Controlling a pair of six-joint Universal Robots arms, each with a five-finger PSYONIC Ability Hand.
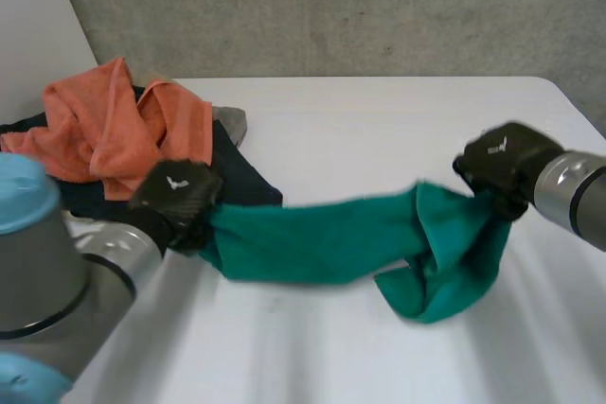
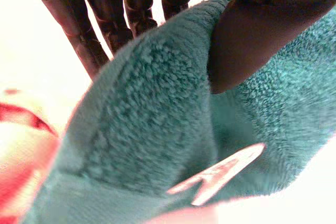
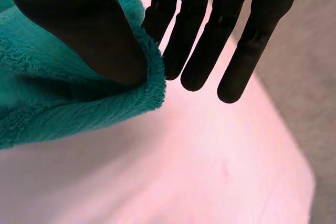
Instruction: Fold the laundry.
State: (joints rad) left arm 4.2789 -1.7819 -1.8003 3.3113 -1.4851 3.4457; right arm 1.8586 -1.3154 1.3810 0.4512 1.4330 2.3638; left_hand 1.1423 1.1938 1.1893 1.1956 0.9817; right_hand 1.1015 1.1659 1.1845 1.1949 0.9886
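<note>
While a teal towel [image 1: 312,238] stretches across the near part of the white table [image 1: 379,130], the robot's two black hands grip it at opposite ends. The left hand [image 1: 177,198] clamps the towel's left end just in front of the laundry pile. Its wrist view shows the thumb [image 2: 252,35] pressed onto the plush teal pile [image 2: 147,129] and straight fingers [image 2: 105,19] backing the cloth from behind, with a pale label [image 2: 220,174] on the towel below the thumb. The right hand [image 1: 500,163] holds the other end raised, and the cloth droops beneath it in a loose fold toward the table. In the right wrist view, its thumb [image 3: 89,30] pins the towel's edge [image 3: 52,103] against the nearest of the straight fingers [image 3: 194,35]. At the table's far left lie an orange towel [image 1: 114,125], a dark cloth [image 1: 241,177] under it and a grey cloth [image 1: 230,122] behind.
</note>
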